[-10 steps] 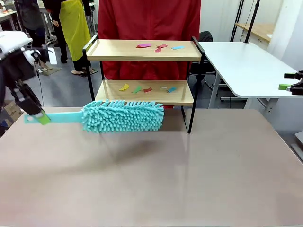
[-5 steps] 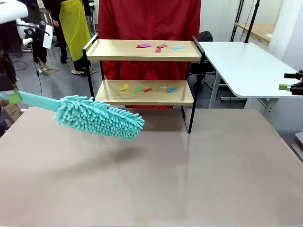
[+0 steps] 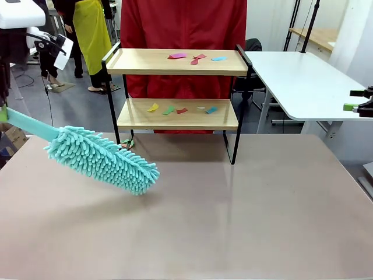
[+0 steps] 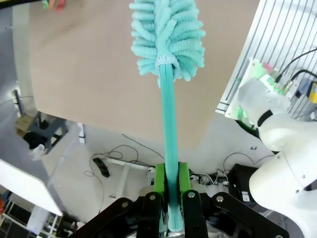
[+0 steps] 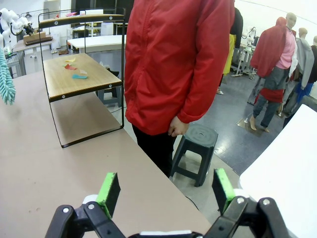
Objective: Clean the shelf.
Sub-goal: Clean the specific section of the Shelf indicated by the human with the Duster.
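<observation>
The shelf (image 3: 178,87) stands at the table's far side, with coloured paper scraps on its top board (image 3: 195,57) and lower board (image 3: 180,109). A teal fluffy duster (image 3: 102,158) slants down over the table's left part, reaching in front of the shelf's left end, its head low above the surface. My left gripper (image 4: 169,186) is shut on the duster's handle (image 4: 167,119); in the front view it sits at the left edge (image 3: 3,114). My right gripper (image 5: 166,193) hangs open and empty beyond the table's right side (image 3: 361,108). The right wrist view shows the shelf (image 5: 74,74) from the side.
A person in a red jacket (image 3: 183,35) stands right behind the shelf, hands down. A few scraps (image 3: 126,142) lie on the table by the shelf's left leg. A white table (image 3: 303,81) stands at the right and a stool (image 5: 193,144) beside the person.
The left arm has swung the duster left and down, away from the shelf's front. Its head now tilts toward the table. The right gripper has not moved.
</observation>
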Action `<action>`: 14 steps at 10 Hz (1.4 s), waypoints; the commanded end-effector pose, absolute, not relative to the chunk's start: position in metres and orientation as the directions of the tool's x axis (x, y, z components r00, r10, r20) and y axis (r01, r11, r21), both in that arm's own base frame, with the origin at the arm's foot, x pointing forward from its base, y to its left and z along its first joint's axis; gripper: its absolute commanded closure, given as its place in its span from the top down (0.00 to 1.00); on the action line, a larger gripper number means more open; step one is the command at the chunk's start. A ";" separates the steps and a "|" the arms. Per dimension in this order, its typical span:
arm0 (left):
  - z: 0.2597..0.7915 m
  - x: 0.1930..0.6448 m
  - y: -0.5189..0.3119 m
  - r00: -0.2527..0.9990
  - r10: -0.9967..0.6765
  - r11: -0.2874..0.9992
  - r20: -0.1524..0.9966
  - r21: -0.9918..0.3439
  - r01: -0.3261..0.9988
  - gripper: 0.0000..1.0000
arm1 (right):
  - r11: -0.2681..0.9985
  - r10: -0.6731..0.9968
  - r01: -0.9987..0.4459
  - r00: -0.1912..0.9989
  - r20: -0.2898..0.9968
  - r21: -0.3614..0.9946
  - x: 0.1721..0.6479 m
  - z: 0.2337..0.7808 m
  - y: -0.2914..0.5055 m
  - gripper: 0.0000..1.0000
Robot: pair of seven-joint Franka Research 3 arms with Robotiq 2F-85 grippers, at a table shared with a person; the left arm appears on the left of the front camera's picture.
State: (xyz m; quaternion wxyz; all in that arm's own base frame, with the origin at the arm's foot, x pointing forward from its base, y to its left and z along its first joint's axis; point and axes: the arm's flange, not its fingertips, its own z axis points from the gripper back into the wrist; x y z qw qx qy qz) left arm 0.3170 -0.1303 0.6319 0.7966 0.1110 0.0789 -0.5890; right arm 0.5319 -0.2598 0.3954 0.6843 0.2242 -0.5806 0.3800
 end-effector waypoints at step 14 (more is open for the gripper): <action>0.633 0.317 -0.126 0.306 -0.918 0.294 -0.251 0.085 0.952 0.13 | 0.616 0.265 -0.778 0.058 0.963 -0.122 0.533 0.401 -0.258 1.00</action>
